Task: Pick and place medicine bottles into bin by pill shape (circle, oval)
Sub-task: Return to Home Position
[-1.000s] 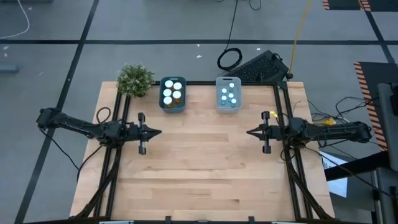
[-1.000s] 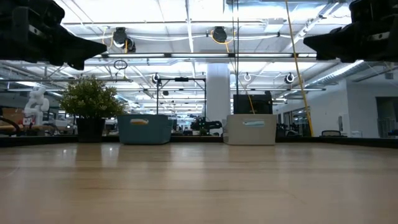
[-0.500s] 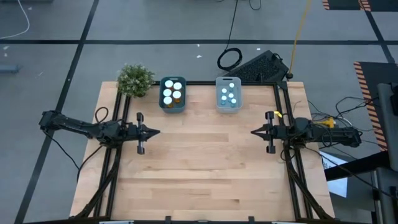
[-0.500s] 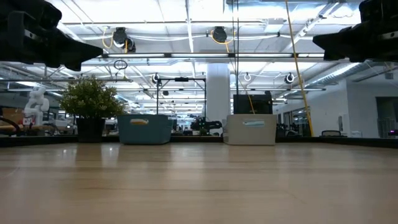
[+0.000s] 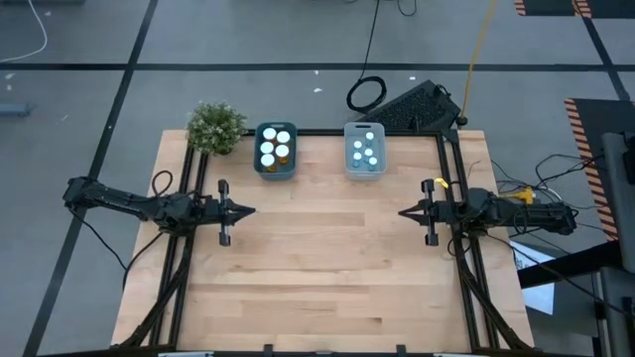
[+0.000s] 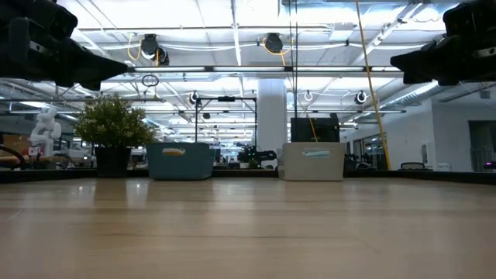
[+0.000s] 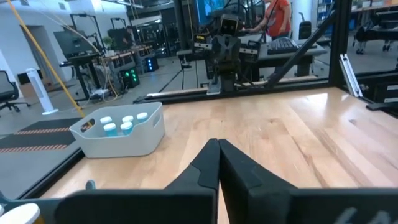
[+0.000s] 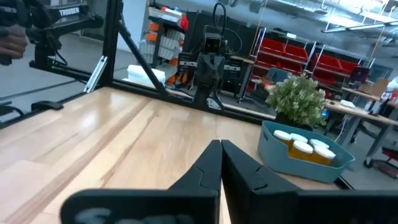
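Over the last second the right arm draws back toward its own side of the bench [image 5: 327,268], away from the white bin [image 5: 364,150]; in the last half-second it barely shifts. The left arm pulls back slightly too and now holds. Both moves read as a retreat to rest rather than a reach.

The left gripper [image 5: 250,210] hangs over the bench, out from the teal bin [image 5: 275,151] toward the near edge, fingers pressed together on nothing. The right gripper [image 5: 404,212] mirrors it out from the white bin, likewise closed and empty.

The amber bottles [image 5: 275,147] sit in the teal bin beside the plant [image 5: 215,127]; the pale blue bottles [image 5: 364,150] sit in the white bin. No bottle shows loose on the bench, so the sorting looks finished.
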`<state>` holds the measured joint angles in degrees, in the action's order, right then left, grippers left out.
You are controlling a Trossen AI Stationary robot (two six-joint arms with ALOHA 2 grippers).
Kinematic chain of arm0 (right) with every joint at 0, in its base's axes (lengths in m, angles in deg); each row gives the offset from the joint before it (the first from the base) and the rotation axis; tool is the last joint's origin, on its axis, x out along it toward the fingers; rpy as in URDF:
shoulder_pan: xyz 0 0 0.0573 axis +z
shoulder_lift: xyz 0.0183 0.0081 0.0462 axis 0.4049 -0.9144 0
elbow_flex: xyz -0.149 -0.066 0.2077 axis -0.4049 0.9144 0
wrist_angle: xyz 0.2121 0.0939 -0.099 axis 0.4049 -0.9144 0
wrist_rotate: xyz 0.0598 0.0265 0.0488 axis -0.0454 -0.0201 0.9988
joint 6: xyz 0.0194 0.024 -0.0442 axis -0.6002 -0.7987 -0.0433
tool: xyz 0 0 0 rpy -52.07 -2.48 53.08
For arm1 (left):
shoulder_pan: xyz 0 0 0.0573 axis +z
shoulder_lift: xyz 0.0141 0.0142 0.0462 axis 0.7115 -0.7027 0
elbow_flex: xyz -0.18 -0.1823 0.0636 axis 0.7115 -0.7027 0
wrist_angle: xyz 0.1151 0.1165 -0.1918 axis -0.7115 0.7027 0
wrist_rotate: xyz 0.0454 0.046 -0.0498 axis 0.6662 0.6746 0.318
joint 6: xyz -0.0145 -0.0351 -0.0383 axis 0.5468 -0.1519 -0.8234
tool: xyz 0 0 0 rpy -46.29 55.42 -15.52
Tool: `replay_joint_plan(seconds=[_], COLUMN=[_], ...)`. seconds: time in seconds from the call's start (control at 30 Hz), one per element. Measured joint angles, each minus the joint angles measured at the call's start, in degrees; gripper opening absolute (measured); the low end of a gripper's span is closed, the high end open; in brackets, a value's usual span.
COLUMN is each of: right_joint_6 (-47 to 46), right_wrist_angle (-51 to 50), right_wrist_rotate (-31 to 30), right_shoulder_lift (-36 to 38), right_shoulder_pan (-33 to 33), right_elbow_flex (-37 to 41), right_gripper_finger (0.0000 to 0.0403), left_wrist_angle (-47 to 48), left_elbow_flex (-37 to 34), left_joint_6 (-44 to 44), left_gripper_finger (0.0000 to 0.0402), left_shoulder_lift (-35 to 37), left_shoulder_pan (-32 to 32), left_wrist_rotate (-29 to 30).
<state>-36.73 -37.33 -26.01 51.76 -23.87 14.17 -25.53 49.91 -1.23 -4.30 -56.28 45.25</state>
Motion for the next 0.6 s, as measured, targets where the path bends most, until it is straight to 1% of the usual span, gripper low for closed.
replay_joint_plan(seconds=[0.1,0.23,0.43,0.6], right_joint_6=[-0.67,-0.80,-3.31,-3.40], right_wrist_angle=[0.02,0.32,0.28,0.24], right_wrist_rotate=[0.57,3.24,2.84,2.80], right_shoulder_lift=[-0.02,-0.02,0.00,0.00], right_shoulder_pan=[0.07,0.08,0.09,0.09], right_elbow_flex=[0.00,0.01,0.04,0.04], right_gripper_finger=[0.0000,0.0000,0.0000,0.0000], left_wrist_angle=[0.84,2.03,4.17,4.34], left_elbow_flex=[0.00,0.00,0.00,0.00], left_joint_6=[-0.44,-1.15,-2.14,-1.72], left_gripper_finger=[0.0008,0.0003,0.0005,0.0007], left_shoulder_lift=[-0.03,-0.01,0.00,0.06], left_shoulder_pan=[0.00,-0.02,-0.02,0.02], left_wrist_rotate=[0.00,0.00,0.00,-0.01])
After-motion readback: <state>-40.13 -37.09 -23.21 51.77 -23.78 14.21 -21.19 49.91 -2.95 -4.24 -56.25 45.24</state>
